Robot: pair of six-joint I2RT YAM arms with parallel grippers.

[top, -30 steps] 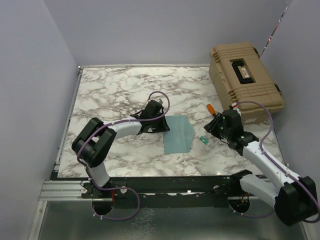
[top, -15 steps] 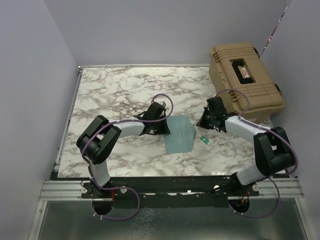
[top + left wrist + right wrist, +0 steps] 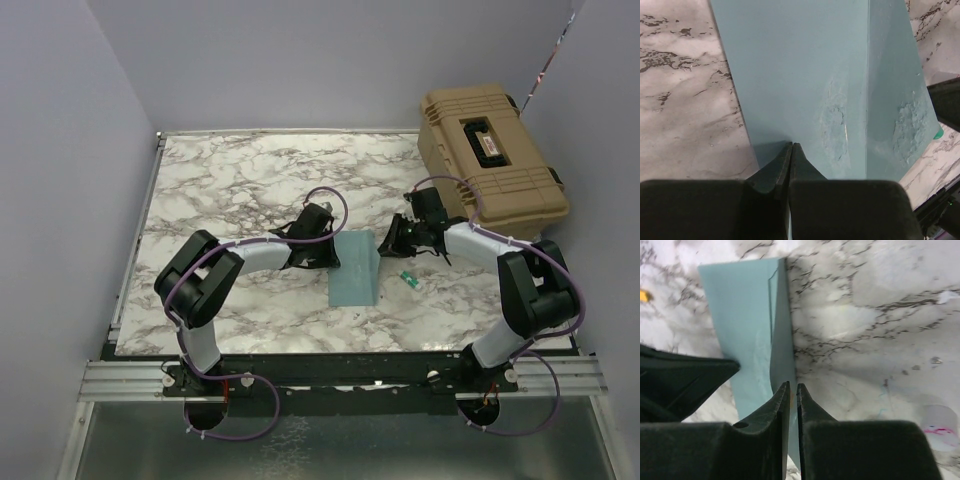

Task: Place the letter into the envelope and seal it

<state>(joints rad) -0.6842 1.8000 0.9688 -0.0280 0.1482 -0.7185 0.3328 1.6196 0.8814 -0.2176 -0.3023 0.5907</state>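
Marble tabletop (image 3: 220, 180): right arm (image 3: 480, 243) has swung onto envelope (image 3: 355, 280).

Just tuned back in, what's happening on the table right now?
The left pincer, shut, presses its tips on the envelope at its left edge, pinning it to the table. The right pincer is nearly shut at the opposite side, seemingly pinching the flap, which stands partly raised. The letter isn't in view.

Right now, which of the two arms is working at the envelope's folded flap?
The right arm, nearer the tan case: its jaws meet the edge of the flap. The left arm, jaws shut, presses the opposite, flat side of the envelope.
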